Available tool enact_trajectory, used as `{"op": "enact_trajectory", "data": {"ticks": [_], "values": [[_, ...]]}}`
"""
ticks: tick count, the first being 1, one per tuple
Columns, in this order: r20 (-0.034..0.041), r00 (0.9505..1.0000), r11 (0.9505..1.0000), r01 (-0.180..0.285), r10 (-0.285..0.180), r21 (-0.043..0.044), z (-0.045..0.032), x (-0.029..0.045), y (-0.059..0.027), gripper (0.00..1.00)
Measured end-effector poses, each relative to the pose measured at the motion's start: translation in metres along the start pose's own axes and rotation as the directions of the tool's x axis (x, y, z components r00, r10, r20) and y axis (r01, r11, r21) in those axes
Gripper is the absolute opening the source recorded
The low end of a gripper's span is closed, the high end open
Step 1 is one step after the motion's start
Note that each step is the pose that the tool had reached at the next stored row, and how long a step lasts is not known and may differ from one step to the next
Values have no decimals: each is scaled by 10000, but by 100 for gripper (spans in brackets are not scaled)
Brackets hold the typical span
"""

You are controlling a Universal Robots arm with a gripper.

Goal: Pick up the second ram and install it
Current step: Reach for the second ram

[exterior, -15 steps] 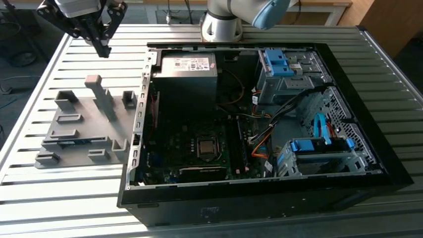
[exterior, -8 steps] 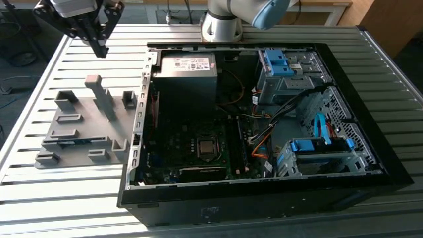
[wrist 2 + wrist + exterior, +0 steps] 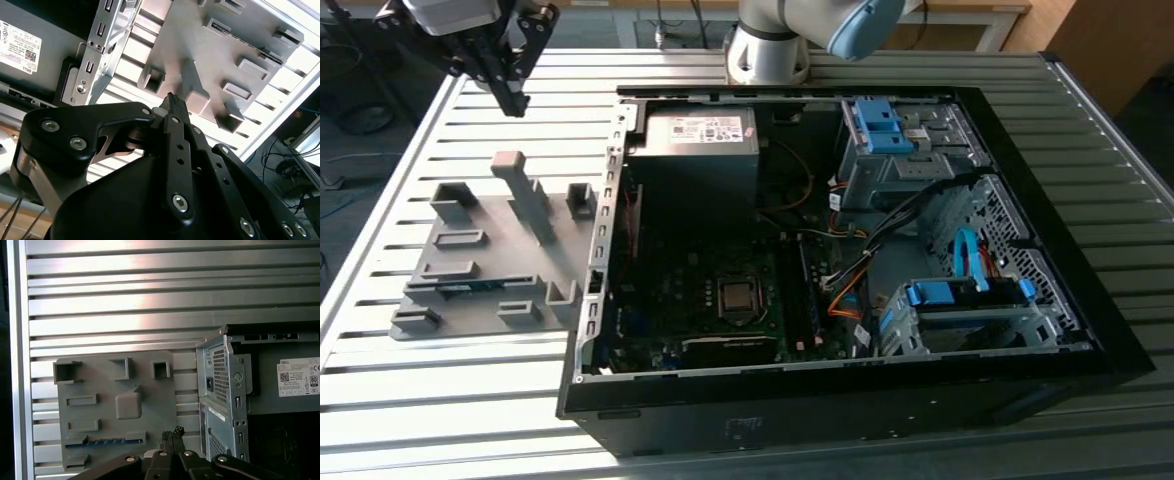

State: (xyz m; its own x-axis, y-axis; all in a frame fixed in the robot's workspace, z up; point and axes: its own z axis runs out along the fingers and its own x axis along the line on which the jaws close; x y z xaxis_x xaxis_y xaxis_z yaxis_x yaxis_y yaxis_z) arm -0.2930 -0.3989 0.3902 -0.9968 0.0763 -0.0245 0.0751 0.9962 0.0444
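One stick in play: the second ram [image 3: 105,441], a thin blue-green board standing on its long edge in a slot of the grey holder block [image 3: 150,400].
Where that is: the block sits on the slatted table [image 3: 454,420], on the exterior view's left of the open PC case [image 3: 854,400]. The stick [image 3: 460,285] is in the part of the block nearest that camera.
Claw state: the gripper [image 3: 172,432] is pinched closed with nothing in it. In both wrist views the fingertips [image 3: 172,100] meet at a point with no gap.
Claw vs ram: well apart, no contact. In the exterior view the gripper [image 3: 515,100] hangs high above the table past the block's far end, and the stick is at the opposite end. In the first wrist view the tips sit off one end of the stick, not over its middle.
How it'll handle (my guess): light and stiff, but thin and fussy. It won't flex, though the chips and the contact edge won't like being squeezed or scraped.
Where to grab (also a guess): across the two flat faces along the exposed top edge, around mid-length so it doesn't tip, with the jaws opened first.
What could bite: the flat faces are probably slick, and there isn't much board showing above the slot.
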Motion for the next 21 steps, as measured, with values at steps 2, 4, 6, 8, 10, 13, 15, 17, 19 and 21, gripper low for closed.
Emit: {"op": "enact_trajectory", "data": {"ticks": [2, 4, 6, 8, 10, 13, 15, 17, 19, 21], "values": [[0, 10000, 10000, 1, -1, 0, 0, 20, -2, 11], [0, 10000, 10000, 0, 0, 0, -1, 40, -3, 11], [0, 10000, 10000, 1, -1, 0, -1, 65, -5, 11], [0, 10000, 10000, 1, -1, 0, -1, 95, -7, 11], [-1, 10000, 10000, 0, 0, 1, -2, 124, -12, 11], [0, 10000, 10000, 2, -2, 0, -3, 147, -35, 11], [-1, 10000, 10000, 0, 0, 0, -4, 152, -59, 11], [0, 10000, 10000, 1, -1, 0, -5, 157, -82, 11], [0, 10000, 10000, 0, 0, 1, -7, 185, -106, 11], [0, 10000, 10000, 0, 0, 1, -8, 214, -117, 11]]}}
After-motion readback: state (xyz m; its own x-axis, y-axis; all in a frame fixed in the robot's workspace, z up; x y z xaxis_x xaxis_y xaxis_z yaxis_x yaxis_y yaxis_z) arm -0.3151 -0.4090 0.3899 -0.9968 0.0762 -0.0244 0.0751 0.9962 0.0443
